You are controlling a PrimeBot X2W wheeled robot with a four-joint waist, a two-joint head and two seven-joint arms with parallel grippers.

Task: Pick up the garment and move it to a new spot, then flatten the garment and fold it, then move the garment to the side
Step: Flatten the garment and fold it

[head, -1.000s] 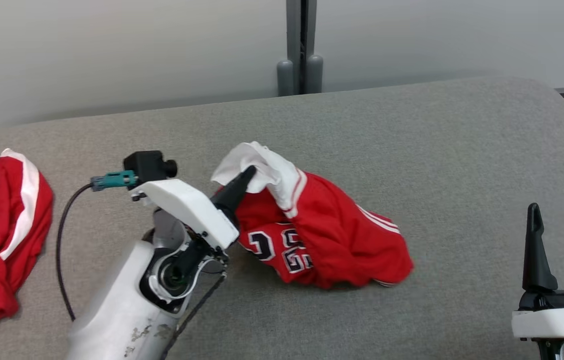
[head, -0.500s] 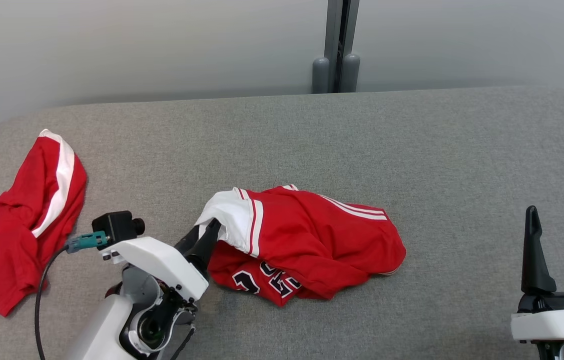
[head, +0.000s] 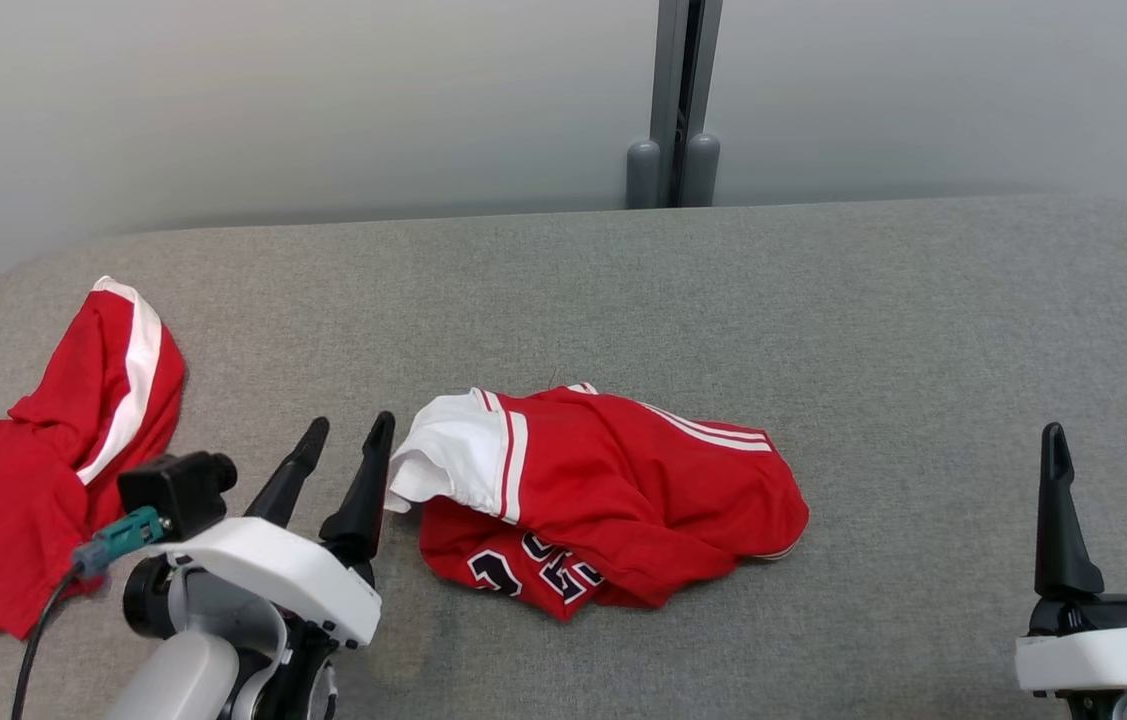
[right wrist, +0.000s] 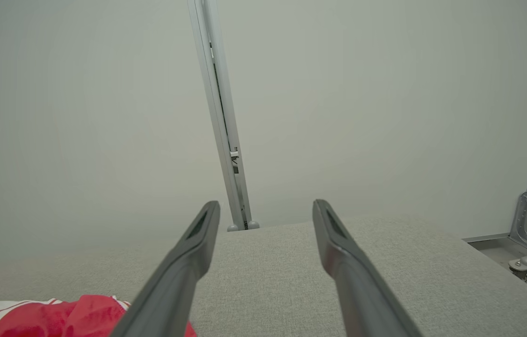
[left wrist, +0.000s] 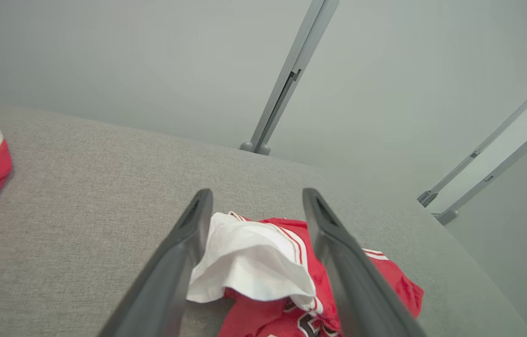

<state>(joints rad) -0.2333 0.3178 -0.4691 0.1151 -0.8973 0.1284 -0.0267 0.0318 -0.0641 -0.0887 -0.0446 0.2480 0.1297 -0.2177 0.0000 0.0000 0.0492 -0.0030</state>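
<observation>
Grey bench (head: 823, 300): garment (head: 623, 490) crumpled mid-bench. Left tool (head: 351, 425) wide, empty, just beside its white sleeve (head: 448, 455); right tool (head: 1095, 435) wide, empty, well apart. Flatten next, I'd say: pinch opposite edges, pull outward.

On my grey fabric bench (head: 823, 300) I see a crumpled red jersey (head: 623, 490) mid-surface and a second red garment (head: 33, 480) far left.

The garment (head: 623, 490) partly hides its own numerals (head: 563, 577).
</observation>
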